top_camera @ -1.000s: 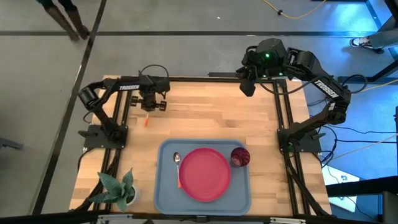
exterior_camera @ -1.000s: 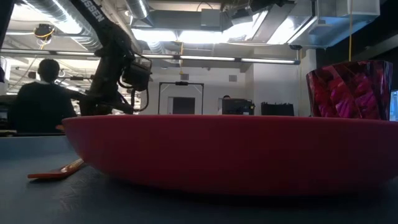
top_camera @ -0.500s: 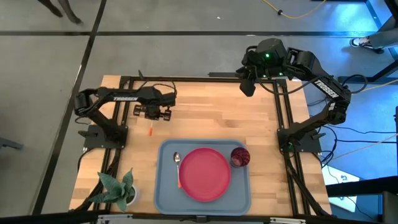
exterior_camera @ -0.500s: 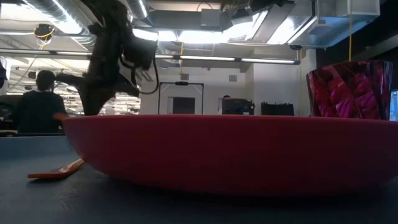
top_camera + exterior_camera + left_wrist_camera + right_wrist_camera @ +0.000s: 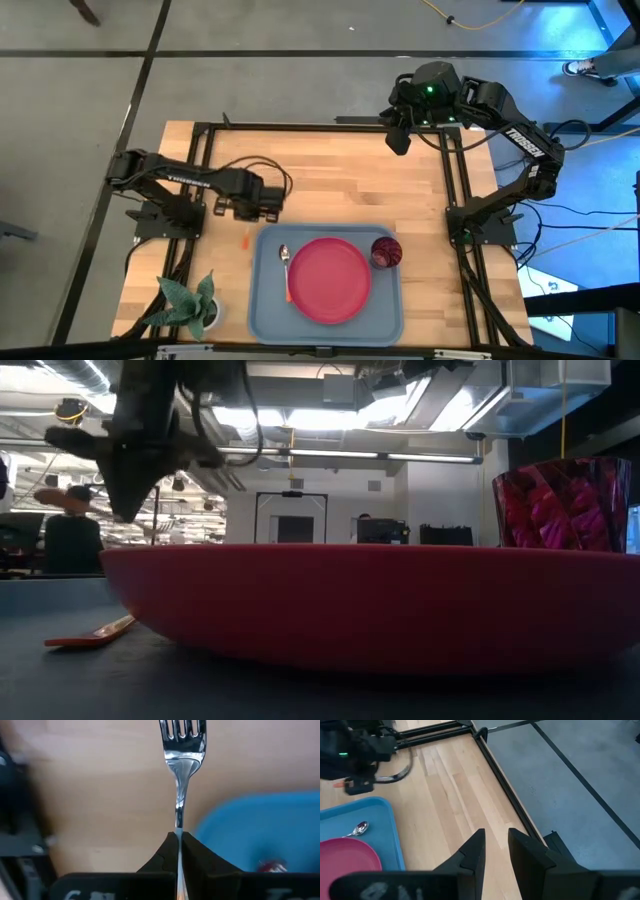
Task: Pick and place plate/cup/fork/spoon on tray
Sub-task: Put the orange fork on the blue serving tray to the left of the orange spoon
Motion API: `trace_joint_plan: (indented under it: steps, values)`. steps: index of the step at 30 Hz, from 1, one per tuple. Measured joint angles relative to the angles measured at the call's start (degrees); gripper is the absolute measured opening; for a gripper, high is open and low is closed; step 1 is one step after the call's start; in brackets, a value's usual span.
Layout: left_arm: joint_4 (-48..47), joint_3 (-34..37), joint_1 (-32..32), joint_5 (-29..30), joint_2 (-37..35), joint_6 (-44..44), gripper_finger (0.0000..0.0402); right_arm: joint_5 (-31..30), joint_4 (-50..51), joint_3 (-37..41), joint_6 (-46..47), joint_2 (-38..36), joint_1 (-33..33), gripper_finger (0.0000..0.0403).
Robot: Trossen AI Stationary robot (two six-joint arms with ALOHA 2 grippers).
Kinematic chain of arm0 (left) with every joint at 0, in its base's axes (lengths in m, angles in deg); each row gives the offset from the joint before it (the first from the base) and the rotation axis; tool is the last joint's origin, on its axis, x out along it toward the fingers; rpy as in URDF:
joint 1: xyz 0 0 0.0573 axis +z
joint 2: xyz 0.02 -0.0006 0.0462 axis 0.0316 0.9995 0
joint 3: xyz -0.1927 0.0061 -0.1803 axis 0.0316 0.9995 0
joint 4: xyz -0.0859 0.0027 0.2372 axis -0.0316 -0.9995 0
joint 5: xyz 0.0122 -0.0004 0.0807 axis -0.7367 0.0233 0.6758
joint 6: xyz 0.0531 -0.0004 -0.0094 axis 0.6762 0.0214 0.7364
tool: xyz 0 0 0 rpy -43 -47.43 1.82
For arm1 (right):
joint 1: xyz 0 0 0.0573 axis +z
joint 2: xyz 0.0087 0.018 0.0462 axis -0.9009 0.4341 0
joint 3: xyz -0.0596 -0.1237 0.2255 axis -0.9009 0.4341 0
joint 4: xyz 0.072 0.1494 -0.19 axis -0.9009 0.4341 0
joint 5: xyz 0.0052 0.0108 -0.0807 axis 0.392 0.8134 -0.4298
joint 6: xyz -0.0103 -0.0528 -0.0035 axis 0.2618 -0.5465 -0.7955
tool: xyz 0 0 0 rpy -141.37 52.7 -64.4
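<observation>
From above, the left arm reaches low across the wooden table (image 5: 330,175), its left gripper (image 5: 248,210) hovering just off the tray's (image 5: 262,300) near corner, with the orange handle of the fork (image 5: 245,240) showing just beyond it, over bare wood. The right arm is folded back at the table's far corner, its right gripper (image 5: 398,135) well apart from everything. On the tray, the spoon (image 5: 286,270) lies beside the plate (image 5: 330,279), bowl end toward the left gripper, and the cup (image 5: 387,252) sits touching the plate's other side. A small plant (image 5: 190,300) stands at the table corner on the left arm's side. At table height, the plate's red rim fills the picture, the cup rises behind it, the spoon's orange handle lies flat on the tray, and the left arm hangs dark above; a person stands far back in the ceiling-lit room. In the left wrist picture, the fingers (image 5: 197,857) are pressed together on the fork's stem, pinching it; its long axis runs straight out from the fingertips, tines farthest away, over wood with the tray's corner alongside. In the right wrist picture, the fingers (image 5: 475,851) stand spread, empty, over the table's edge and grey floor (image 5: 570,780).
</observation>
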Motion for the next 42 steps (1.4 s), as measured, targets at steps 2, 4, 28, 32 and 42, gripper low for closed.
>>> trace_joint_plan:
  steps: [2,4,28,32,42]
  values:
    - [0.3,-1.6,-3.1,0.0,0.5,-3.4,0.0000,0.0,0.0,0.0,0.0,0.0,0.0,0.0090]
    - [0.5,-3.2,-6.3,0.1,1.2,-6.4,0.0000,0.0,0.0,0.0,0.0,0.0,0.0,0.0090]
    - [21.7,-4.9,-22.2,-10.1,17.9,-22.5,0.0000,0.0,0.0,0.0,0.0,0.0,0.0,0.0090]
    - [23.7,-4.9,-22.4,-10.1,19.0,-22.2,0.0000,-0.1,0.0,0.0,0.0,0.0,0.0,0.0090]
    - [23.5,-4.9,-22.3,-10.2,19.0,-22.2,0.0036,-0.1,0.0,0.0,0.0,0.0,0.0,0.0090]
